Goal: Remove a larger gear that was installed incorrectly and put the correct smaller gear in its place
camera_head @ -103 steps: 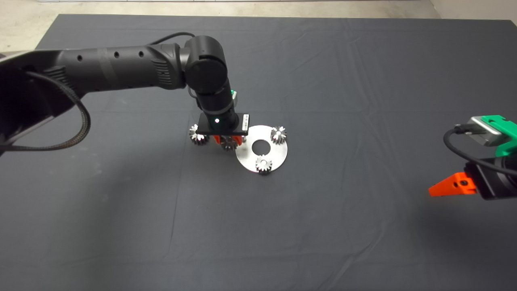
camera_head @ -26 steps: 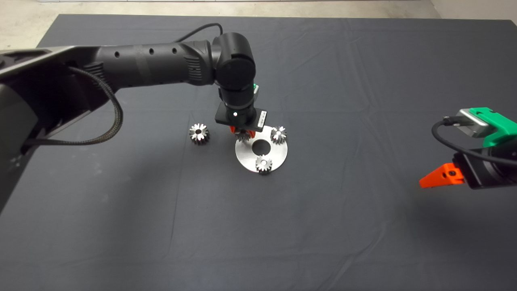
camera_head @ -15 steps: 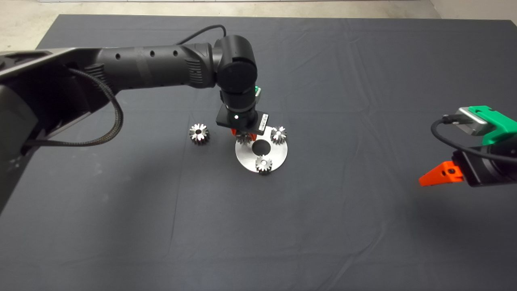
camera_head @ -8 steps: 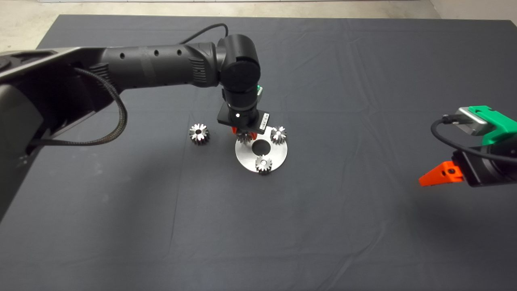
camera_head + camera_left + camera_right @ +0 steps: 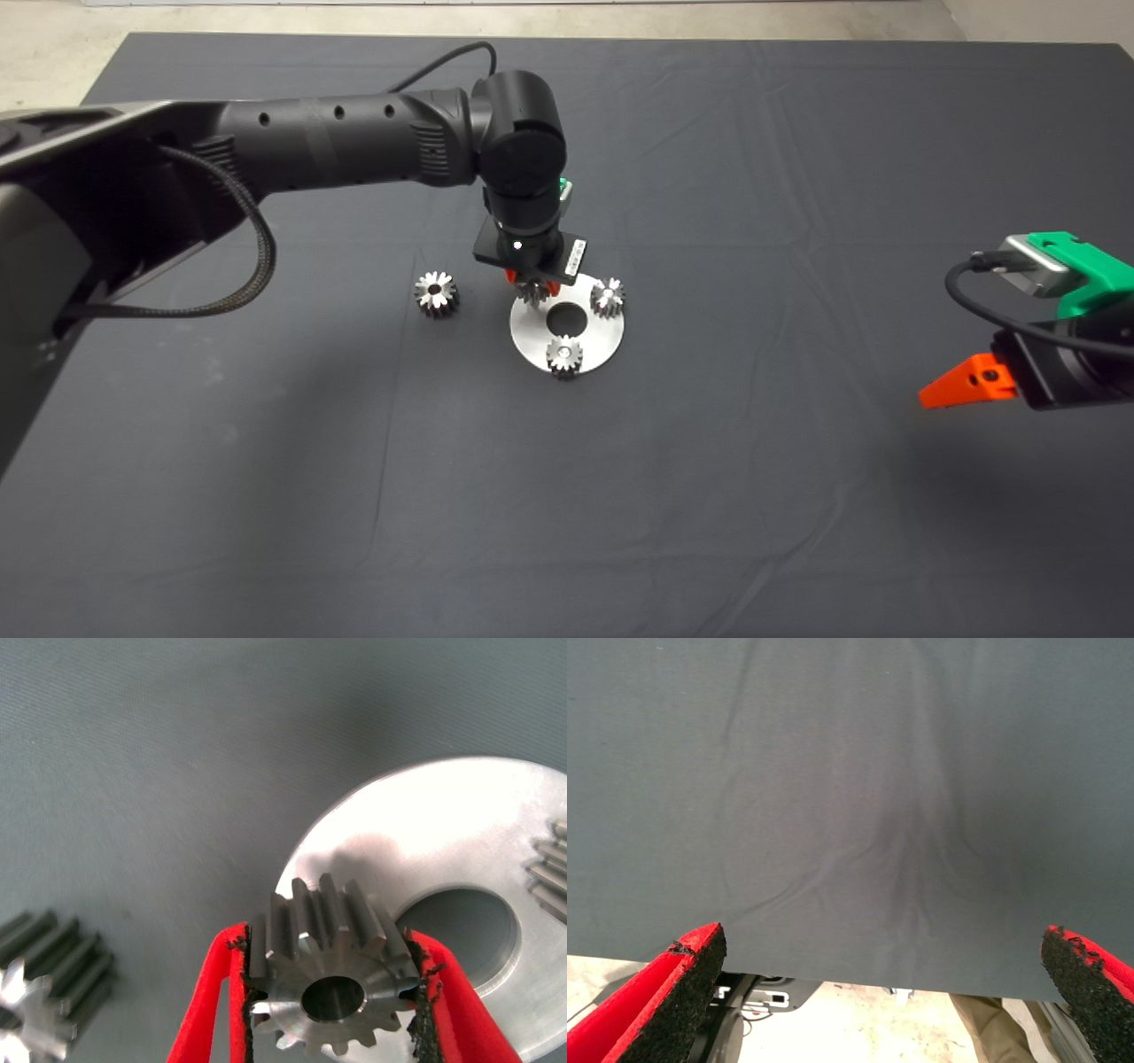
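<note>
Left wrist view has the small silver spur gear pinched between the left gripper's red fingers, over the round silver plate's edge. That arm reaches in, wrist pointing straight down. Bigger shiny silver gear sits on the mat nearby. Right gripper hangs wide open, well off.

We note a round silver plate with a central hole on the dark mat; two small gears stand on it.
</note>
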### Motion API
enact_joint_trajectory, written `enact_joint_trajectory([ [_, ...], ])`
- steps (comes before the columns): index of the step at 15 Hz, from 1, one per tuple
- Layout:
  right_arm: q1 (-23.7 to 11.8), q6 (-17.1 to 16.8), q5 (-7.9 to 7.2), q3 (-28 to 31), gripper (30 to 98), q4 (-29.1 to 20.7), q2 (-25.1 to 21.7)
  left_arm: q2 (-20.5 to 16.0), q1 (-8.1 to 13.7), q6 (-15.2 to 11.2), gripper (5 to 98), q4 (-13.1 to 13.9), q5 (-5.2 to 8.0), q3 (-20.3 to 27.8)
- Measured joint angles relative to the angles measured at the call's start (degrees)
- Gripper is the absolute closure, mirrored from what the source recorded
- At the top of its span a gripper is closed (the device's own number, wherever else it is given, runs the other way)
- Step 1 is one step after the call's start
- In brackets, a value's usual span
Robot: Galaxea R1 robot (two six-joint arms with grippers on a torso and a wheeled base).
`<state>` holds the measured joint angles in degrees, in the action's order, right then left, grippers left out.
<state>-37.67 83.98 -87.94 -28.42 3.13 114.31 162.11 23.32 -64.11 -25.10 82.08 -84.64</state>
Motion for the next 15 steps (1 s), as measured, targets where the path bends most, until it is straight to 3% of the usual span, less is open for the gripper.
enact_joint_trajectory([
  [15,-0.12,-0.02,0.12,0.11,34.5,-0.02,0.16,0.62,-0.12,-0.06,73.0,-1.07,1.57,0.51],
])
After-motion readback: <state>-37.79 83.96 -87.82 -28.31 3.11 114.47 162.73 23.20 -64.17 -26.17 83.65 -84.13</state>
